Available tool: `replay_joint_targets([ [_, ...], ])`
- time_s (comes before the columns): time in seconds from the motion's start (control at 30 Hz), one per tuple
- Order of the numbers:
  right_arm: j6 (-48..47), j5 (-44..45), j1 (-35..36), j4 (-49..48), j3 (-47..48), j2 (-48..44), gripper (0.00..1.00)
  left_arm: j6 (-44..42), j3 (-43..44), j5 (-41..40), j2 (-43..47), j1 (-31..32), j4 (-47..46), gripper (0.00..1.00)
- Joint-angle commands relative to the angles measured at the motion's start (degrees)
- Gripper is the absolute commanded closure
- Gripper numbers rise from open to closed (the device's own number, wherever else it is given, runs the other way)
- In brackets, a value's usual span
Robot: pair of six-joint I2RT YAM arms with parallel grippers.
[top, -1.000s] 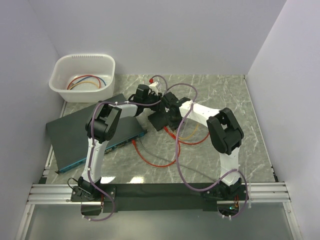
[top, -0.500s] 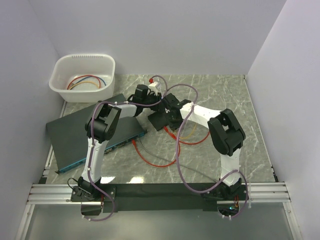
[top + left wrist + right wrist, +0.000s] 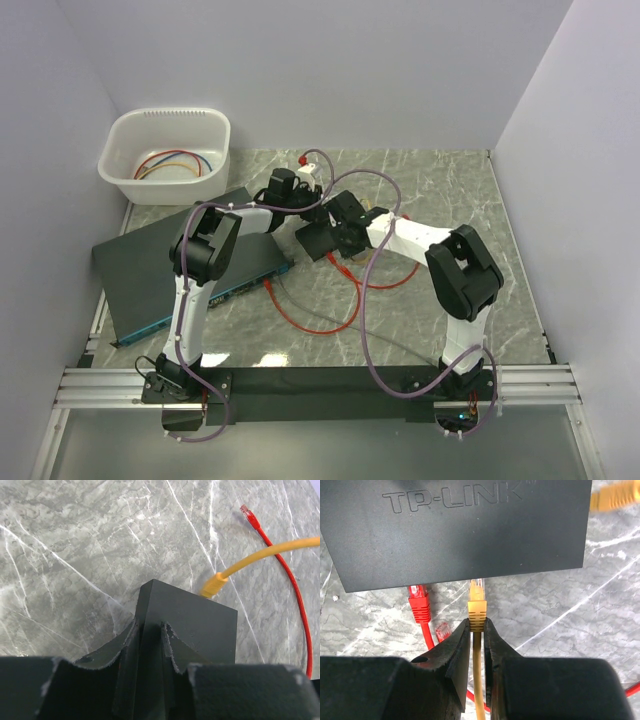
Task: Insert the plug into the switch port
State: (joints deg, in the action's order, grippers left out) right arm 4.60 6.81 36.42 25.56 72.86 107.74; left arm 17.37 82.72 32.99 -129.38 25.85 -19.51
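Note:
The large black switch (image 3: 165, 265) lies at the left, its teal-blue front face (image 3: 215, 300) towards me; single ports are too small to tell. A red cable ends in a red plug (image 3: 268, 284) right by that face. Another red plug with a clear tip (image 3: 245, 510) lies loose on the marble. My left gripper (image 3: 150, 627) is shut on a corner edge of the small black box (image 3: 200, 625). My right gripper (image 3: 476, 622) is shut on the orange-yellow plug (image 3: 476, 607), its tip at the box's edge (image 3: 460, 530).
A red plug (image 3: 418, 602) sits at the box's edge left of the yellow one, and a loose red tip (image 3: 441, 630) lies below it. A second yellow plug (image 3: 215, 586) is loose beside the box. A white tub (image 3: 165, 150) with cables stands back left.
The right arm's elbow has swung out to the right and its gripper has shifted slightly towards the small black box. The left arm has stayed put.

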Motion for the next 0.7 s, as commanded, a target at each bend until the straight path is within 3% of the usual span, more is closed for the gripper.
replay_joint_targets([
  [0.0, -2.9, 2.2, 0.6, -21.3, 1.6, -2.5, 1.00, -0.2, -2.4, 9.7, -2.3, 2.9, 7.7, 0.79],
  [0.67, 0.1, 7.5, 0.5, -22.7, 3.0, 4.7, 1.00, -1.1, -2.3, 11.0, -3.2, 3.0, 9.2, 0.81],
])
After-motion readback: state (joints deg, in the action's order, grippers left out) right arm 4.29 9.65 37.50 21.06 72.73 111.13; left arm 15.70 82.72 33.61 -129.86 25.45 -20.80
